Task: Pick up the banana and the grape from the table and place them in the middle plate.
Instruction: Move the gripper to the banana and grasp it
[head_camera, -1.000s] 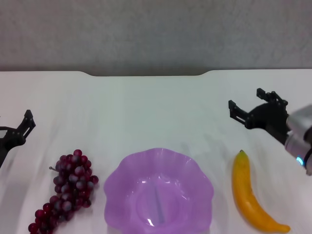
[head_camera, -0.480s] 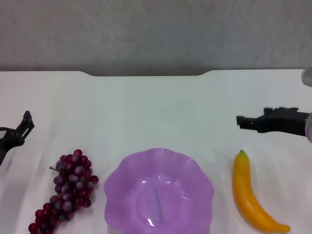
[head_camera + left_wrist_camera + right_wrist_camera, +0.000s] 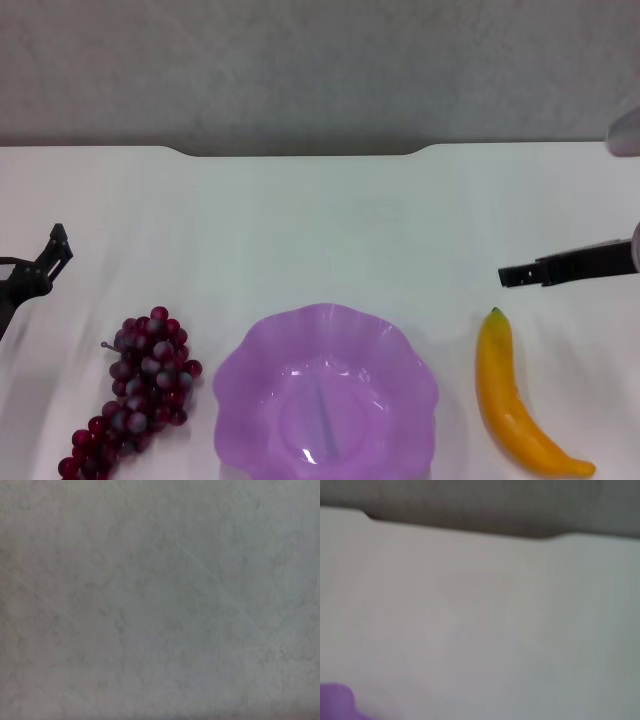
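The banana (image 3: 513, 400) lies on the white table (image 3: 320, 220) at the front right, stem tip pointing away from me. The grape bunch (image 3: 140, 385) lies at the front left. The purple scalloped plate (image 3: 325, 395) stands between them, empty; a corner of it shows in the right wrist view (image 3: 335, 702). My right gripper (image 3: 520, 273) hovers edge-on just beyond the banana's stem tip, apart from it. My left gripper (image 3: 50, 262) is at the table's left edge, beyond and left of the grapes, holding nothing I can see.
The table's far edge has a shallow notch (image 3: 300, 152), which also shows in the right wrist view (image 3: 460, 530). A grey wall stands behind it. The left wrist view shows only the grey wall.
My right gripper has turned at the wrist from a two-fingered open stance to edge-on and dropped slightly toward the banana's stem end. The left gripper, fruit and plate have not moved.
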Motion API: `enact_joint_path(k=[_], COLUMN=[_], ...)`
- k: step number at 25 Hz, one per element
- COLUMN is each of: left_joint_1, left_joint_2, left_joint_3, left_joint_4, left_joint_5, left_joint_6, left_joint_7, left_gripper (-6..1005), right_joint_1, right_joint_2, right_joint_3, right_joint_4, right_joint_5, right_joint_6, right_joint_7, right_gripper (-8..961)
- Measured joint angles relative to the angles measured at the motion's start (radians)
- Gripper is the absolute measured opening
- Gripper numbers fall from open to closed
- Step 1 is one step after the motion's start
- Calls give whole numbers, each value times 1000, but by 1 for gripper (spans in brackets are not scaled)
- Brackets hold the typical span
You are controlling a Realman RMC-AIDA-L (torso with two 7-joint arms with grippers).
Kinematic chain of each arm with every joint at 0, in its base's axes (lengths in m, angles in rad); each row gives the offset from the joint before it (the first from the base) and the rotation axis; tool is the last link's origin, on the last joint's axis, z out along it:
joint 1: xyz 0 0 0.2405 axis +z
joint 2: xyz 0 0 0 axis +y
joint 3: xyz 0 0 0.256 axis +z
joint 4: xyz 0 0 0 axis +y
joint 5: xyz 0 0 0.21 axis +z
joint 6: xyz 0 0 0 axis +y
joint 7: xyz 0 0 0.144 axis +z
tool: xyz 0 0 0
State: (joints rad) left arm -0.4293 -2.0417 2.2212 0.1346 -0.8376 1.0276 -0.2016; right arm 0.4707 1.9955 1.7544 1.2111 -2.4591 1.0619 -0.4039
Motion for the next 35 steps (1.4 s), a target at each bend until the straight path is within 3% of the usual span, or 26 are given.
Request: enact_joint_path(k=[6, 11, 35], left_joint_1=[-5, -12, -26], left_joint_2=[0, 0, 0], left_joint_3=[0, 1, 8], left_joint_4=[0, -2, -1], left_joint_5=[0, 0, 8], left_joint_6=[0, 0, -7], left_joint_7=[0, 4, 13], left_gripper=[888, 888, 888], right_joint_1=[99, 132, 192], right_joint_2=[3, 5, 9], right_joint_3=[0, -26, -168], right_joint_4=[-173, -243, -390], right_joint_5=[-48, -48, 22], right_joint_6=[18, 5, -40], right_joint_7=[8, 1, -4], right_gripper=[879, 879, 879])
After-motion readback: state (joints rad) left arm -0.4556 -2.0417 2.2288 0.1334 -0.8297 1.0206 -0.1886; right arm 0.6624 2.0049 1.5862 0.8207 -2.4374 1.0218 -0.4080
